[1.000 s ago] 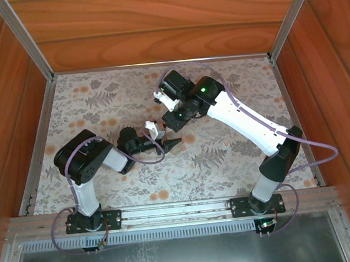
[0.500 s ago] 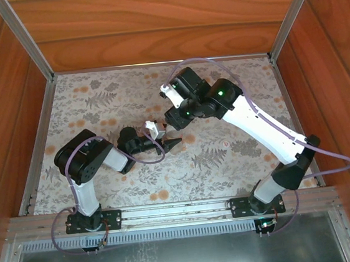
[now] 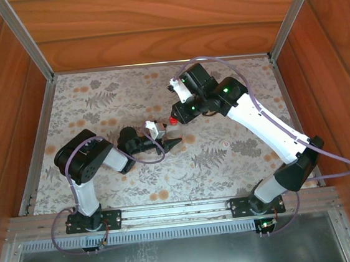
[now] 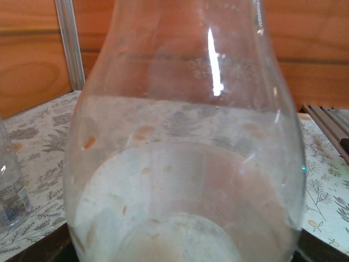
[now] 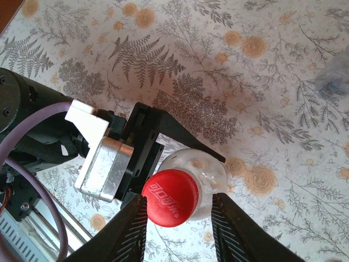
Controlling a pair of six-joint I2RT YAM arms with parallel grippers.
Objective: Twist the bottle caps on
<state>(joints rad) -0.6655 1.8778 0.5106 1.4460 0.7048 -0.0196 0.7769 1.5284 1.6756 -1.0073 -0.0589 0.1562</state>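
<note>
Rotation of my right wrist is the change. Over the last second the right arm has turned at the wrist and shifted only slightly in the overhead view. The red cap point(image 3: 173, 122) now peeks out beside my right gripper point(image 3: 178, 113), where it was covered a moment ago. My left arm has not moved. My left gripper point(image 3: 166, 144) stays pressed onto the bottle point(image 4: 185, 164), holding it upright on the patterned cloth point(image 5: 262, 65) near the middle of the table. From the right wrist I look straight down on the red cap point(image 5: 170, 197) sitting on the bottle's neck. My right gripper point(image 5: 179, 201) straddles it, spread slightly wider than the cap. One pad seems to touch the rim on the left and there is a clear gap on the right, so I am not pinching it now. I take this as the pause between twists: one turn given, the grip let go, the wrist winding back for another bite. Whether the thread has caught I cannot tell from above. A second bottle point(image 4: 8, 191) stands just beside the held one at the edge of the left wrist view, and its cap remains to be done.
</note>
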